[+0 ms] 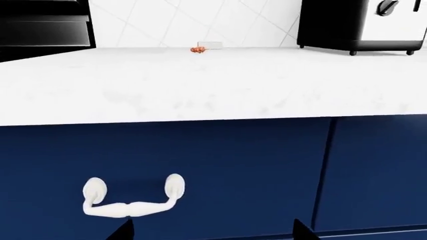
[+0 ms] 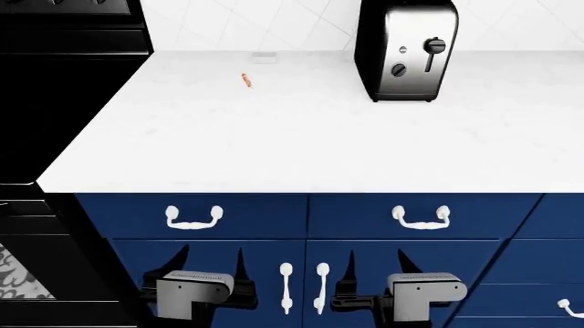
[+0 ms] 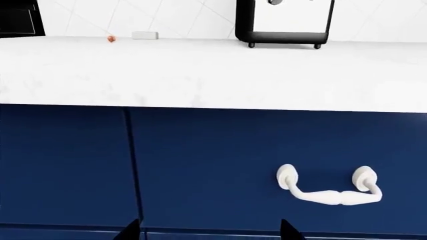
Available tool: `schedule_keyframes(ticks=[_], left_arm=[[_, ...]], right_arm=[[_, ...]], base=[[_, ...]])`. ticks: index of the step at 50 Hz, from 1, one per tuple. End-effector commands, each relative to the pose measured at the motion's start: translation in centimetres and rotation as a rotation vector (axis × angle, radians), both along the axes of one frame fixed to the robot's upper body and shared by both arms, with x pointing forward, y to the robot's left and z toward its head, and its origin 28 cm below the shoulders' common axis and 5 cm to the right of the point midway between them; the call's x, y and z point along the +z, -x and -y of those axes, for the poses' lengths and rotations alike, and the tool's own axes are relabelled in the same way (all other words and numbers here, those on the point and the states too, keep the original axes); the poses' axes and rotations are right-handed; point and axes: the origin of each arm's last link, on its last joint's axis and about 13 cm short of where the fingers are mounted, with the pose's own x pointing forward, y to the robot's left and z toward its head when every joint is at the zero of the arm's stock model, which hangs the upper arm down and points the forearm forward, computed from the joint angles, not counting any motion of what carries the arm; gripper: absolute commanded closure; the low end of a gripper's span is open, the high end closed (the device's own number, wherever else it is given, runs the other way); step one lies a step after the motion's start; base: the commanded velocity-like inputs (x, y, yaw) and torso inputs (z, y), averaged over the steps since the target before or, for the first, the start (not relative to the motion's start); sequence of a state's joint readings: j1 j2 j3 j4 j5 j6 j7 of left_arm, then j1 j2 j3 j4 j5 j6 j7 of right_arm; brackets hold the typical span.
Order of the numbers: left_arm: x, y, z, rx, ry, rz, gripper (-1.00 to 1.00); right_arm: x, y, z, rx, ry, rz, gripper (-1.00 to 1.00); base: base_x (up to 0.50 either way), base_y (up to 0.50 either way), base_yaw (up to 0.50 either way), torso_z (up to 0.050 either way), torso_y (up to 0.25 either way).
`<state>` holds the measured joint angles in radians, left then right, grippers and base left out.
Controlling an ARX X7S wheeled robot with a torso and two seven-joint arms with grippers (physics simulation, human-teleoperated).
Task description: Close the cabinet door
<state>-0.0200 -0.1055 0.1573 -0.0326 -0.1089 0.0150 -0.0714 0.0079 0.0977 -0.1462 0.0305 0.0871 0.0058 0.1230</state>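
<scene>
I face a navy cabinet run under a white countertop [image 2: 301, 137]. Below the two drawers, the cabinet doors [image 2: 246, 280] meet at the middle, their two white vertical handles [image 2: 286, 287] side by side; from my head view both doors look flush with the front, though the lower part is cut off and I cannot be sure they are fully shut.

My left gripper [image 2: 210, 263] hangs in front of the left door, fingers apart and holding nothing. My right gripper [image 2: 374, 263] hangs in front of the right door, also spread wide and empty. Neither touches the cabinet as far as I can see.

In the left wrist view the left drawer's white handle [image 1: 132, 197] sits just above my dark fingertips [image 1: 123, 232]. The right wrist view shows the right drawer's handle [image 3: 328, 187] in the same way.

On the counter a black and silver toaster [image 2: 404, 51] stands toward the back wall. A small orange item [image 2: 245, 79] lies well to its left, near a small white block. A black appliance [image 2: 64, 89] fills the left side.
</scene>
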Motion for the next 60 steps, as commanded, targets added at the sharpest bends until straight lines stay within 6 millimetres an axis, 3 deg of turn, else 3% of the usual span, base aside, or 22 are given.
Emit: schedule_keyframes(ticks=[1,28,36,41,46,53,60], left_arm=[[0.1,0.0,0.0,0.008,-0.005,0.025,-1.00],[-0.1,0.0,-0.1,0.031,-0.014,0.027,-1.00],[0.6,-0.1,-0.3,0.064,-0.025,0.047,-1.00],[3.7,-0.6,-1.0,0.082,-0.044,0.096,-1.00],[7.8,-0.8,-2.0,0.126,-0.055,0.223,-1.00],[12.0,-0.7,-2.8,0.138,-0.077,0.316,-1.00],[17.7,0.2,-2.7,0.105,-0.074,0.457,-1.00]], right_arm=[[0.1,0.0,-0.1,0.004,0.004,0.000,-1.00],[-0.2,0.1,-0.2,0.002,0.034,-0.002,-1.00],[0.3,0.1,0.1,-0.035,0.031,-0.010,-1.00],[2.6,-0.2,0.6,-0.109,0.122,-0.003,-1.00],[6.7,-0.3,1.5,-0.213,0.161,0.007,-1.00],[11.4,0.6,2.4,-0.147,0.176,0.154,-1.00],[16.4,1.6,2.9,-0.157,0.191,0.317,-1.00]], base=[[0.00,0.00,0.00,0.050,0.000],[0.00,0.43,0.00,0.000,0.000],[0.00,0.00,0.00,0.000,0.000],[0.00,0.00,0.00,0.000,0.000],[0.00,0.00,0.00,0.000,0.000],[0.00,0.00,0.00,0.000,0.000],[0.00,0.00,0.00,0.000,0.000]])
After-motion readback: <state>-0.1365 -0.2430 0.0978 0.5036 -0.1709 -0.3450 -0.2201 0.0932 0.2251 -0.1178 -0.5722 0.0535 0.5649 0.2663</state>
